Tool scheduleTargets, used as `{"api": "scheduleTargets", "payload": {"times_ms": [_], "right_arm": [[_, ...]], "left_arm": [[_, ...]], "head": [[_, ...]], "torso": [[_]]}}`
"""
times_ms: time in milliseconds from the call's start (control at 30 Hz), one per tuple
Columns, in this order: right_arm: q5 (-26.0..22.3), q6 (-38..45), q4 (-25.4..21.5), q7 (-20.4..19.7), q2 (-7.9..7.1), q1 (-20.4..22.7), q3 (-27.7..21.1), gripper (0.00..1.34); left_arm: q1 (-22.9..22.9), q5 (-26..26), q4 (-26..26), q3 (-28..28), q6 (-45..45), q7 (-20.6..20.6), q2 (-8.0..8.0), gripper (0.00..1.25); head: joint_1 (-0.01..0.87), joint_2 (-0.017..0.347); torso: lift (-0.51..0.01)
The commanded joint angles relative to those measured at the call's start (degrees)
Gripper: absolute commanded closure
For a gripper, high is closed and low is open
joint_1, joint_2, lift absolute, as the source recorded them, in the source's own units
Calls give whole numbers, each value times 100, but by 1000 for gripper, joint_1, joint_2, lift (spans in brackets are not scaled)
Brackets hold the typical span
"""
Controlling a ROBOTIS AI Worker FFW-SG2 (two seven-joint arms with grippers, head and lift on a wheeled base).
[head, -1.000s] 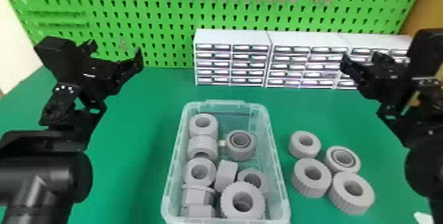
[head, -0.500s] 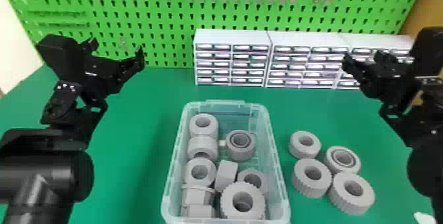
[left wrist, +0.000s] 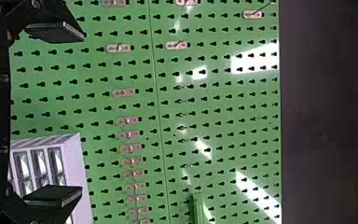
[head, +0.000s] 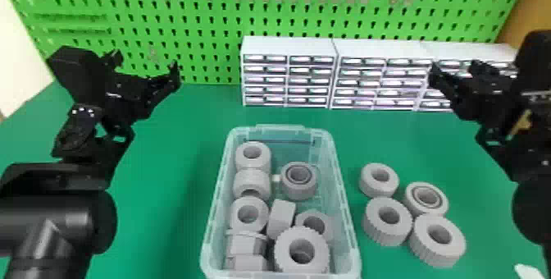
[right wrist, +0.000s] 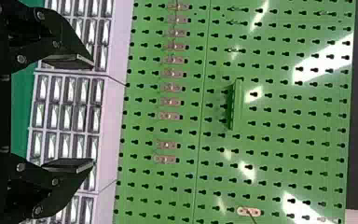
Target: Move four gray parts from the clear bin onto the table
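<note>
In the head view my left gripper (head: 146, 65) stands open, raised at the left, and my right gripper (head: 456, 69) is open at the upper right, both well apart from the bin. The left wrist view has the left gripper (left wrist: 53, 114) with nothing between its fingers; so does the right wrist view for the right gripper (right wrist: 70, 115). The clear bin (head: 346, 208) holds several gray parts, among them a ridged ring (head: 285, 253), a ring with an inner band (head: 298, 190) and a block (head: 279, 216). Right of it, several gray rings (head: 387, 233) lie grouped on the green table (head: 172, 216).
White drawer cabinets (head: 287, 46) stand behind the bin, against a green pegboard (head: 196, 19) with metal hooks. A small white object (head: 524, 272) lies at the lower right edge. Bare table surface lies between the left arm and the bin.
The right gripper has shifted very slightly. The left arm, the bin and the gray parts are as they were.
</note>
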Motion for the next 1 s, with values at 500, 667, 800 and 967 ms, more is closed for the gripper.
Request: {"api": "scheduleTargets", "payload": {"times_ms": [500,667,800,967], "right_arm": [[35,25,-12,0,74,23,-52,510],[35,25,-12,0,65,-3,-79,510],[26,25,-56,0,30,-3,-87,510],[26,25,-73,0,56,-21,-105,510]], "left_arm": [[-110,8,-3,-25,2,-4,0,130],[-146,8,-3,-60,-7,-4,9,130],[-137,8,-3,-69,-7,-4,9,130],[-128,8,-3,-78,-7,-4,0,130]], "head": [[678,34],[678,34],[678,34],[678,34]], "torso": [[-50],[-50],[-50],[-50]]}}
